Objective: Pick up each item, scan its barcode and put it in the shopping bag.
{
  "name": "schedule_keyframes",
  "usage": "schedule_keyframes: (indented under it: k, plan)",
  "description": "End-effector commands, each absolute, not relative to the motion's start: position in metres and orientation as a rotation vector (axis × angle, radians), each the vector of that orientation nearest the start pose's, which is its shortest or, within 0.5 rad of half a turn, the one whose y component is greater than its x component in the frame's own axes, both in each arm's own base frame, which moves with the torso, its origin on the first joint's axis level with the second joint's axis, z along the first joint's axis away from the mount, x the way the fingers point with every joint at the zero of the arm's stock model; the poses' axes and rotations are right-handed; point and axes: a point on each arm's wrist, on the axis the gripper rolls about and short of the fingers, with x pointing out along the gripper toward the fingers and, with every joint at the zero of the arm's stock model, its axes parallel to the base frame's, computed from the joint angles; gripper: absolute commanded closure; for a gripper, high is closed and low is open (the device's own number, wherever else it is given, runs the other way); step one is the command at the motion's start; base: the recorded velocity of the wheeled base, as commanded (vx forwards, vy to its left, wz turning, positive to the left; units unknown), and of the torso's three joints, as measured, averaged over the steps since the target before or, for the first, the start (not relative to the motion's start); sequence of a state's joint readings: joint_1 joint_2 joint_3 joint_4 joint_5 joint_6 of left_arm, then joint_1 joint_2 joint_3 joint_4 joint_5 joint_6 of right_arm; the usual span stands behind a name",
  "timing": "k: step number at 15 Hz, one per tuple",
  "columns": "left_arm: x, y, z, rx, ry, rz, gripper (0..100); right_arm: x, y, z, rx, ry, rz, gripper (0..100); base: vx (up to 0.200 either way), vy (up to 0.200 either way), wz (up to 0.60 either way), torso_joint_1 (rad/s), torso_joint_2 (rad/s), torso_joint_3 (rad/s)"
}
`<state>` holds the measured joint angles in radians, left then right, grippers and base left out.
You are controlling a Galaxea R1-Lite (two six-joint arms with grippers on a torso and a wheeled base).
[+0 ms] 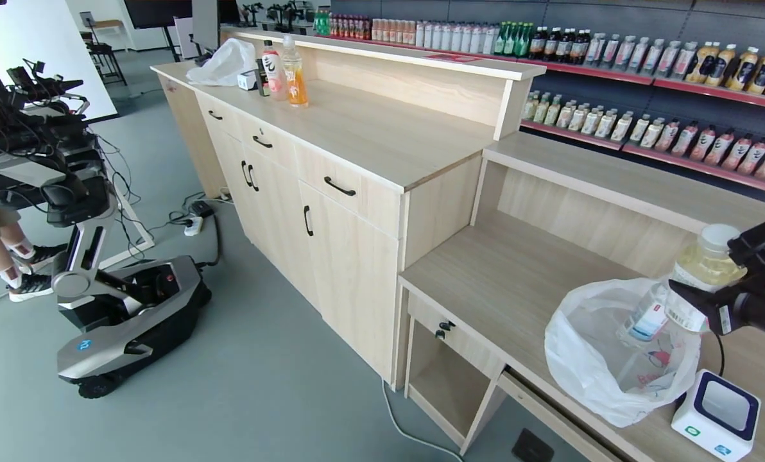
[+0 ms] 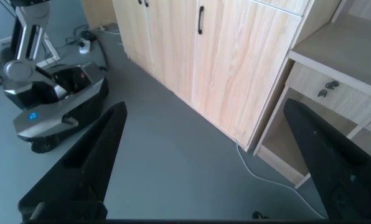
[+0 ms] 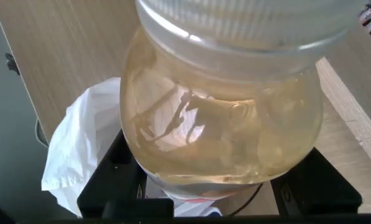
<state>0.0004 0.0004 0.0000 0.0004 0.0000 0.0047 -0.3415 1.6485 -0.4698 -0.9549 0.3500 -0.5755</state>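
Above shopping bag (image 1: 588, 359) on desk (image 1: 504, 276), tilted yellow drink bottle (image 1: 703, 266) is clamped by right gripper (image 1: 690, 301). Over floor (image 2: 173, 149), left gripper (image 2: 204, 168) is held apart. Released off-centre, bag may be missed, scanner (image 1: 719, 410) struck.

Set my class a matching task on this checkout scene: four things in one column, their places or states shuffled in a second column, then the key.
1 bottle
2 shopping bag
3 scanner
4 left gripper

A open, above the grey floor
B white plastic, lying on the desk
C clamped in the right gripper, over the bag
D box with a dark window, beside the bag

Pairs: 1-C, 2-B, 3-D, 4-A
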Motion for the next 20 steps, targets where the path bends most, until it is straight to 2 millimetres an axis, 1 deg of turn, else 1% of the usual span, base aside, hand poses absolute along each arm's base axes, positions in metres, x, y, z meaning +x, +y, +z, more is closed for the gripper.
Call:
schedule_keyframes:
  k: [1,3,5,7,8,10,13,18,20]
  plan:
    - [-0.023,0.0,0.075,0.005,0.0,0.002,0,0.258,-0.076,0.115,-0.424,0.322,0.128,100,0.0,0.0,0.0,0.0,0.0,0.0]
    - [-0.023,0.0,0.075,0.005,0.0,0.002,0,0.267,-0.071,0.095,-0.383,0.393,0.173,100,0.0,0.0,0.0,0.0,0.0,0.0]
    - [-0.023,0.0,0.075,0.005,0.0,0.002,0,0.278,-0.068,0.076,-0.372,0.426,0.203,100,0.0,0.0,0.0,0.0,0.0,0.0]
    - [-0.023,0.0,0.075,0.005,0.0,0.002,0,0.291,-0.064,0.063,-0.375,0.416,0.225,100,0.0,0.0,0.0,0.0,0.0,0.0]
    - [-0.023,0.0,0.075,0.005,0.0,0.002,0,0.295,-0.062,0.059,-0.379,0.408,0.229,100,0.0,0.0,0.0,0.0,0.0,0.0]
    - [-0.023,0.0,0.075,0.005,0.0,0.002,0,0.303,-0.058,0.042,-0.369,0.401,0.243,100,0.0,0.0,0.0,0.0,0.0,0.0]
    - [-0.023,0.0,0.075,0.005,0.0,0.002,0,0.313,-0.054,0.017,-0.294,0.418,0.251,100,0.0,0.0,0.0,0.0,0.0,0.0]
    - [-0.023,0.0,0.075,0.005,0.0,0.002,0,0.319,-0.055,-0.007,-0.25,0.436,0.245,100,0.0,0.0,0.0,0.0,0.0,0.0]
    - [-0.023,0.0,0.075,0.005,0.0,0.002,0,0.325,-0.049,-0.013,-0.218,0.407,0.246,100,0.0,0.0,0.0,0.0,0.0,0.0]
